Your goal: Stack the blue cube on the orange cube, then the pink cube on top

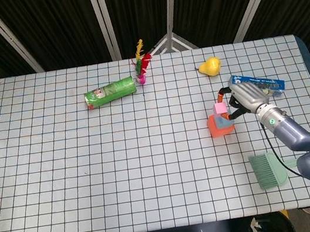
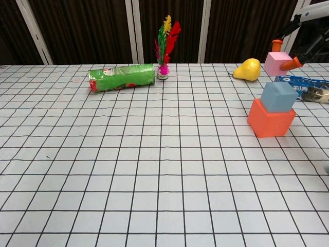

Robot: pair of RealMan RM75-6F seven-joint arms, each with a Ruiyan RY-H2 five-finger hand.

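Observation:
The orange cube (image 2: 270, 121) sits on the table at the right, with the blue cube (image 2: 278, 97) resting on top of it. From the head view the orange cube (image 1: 220, 126) shows with the blue cube (image 1: 224, 119) partly hidden under the pink one. My right hand (image 1: 246, 96) pinches the pink cube (image 1: 221, 108) between orange-tipped fingers and holds it in the air above the blue cube. In the chest view the pink cube (image 2: 278, 63) hangs a clear gap above the stack, held by my right hand (image 2: 303, 38). My left hand shows at the left edge of the head view.
A yellow pear (image 1: 210, 66) and a blue box (image 1: 257, 83) lie behind the stack. A green brush (image 1: 267, 170) lies near the front edge at right. A green can (image 1: 110, 92) and a feathered shuttlecock (image 1: 141, 64) are at the back left.

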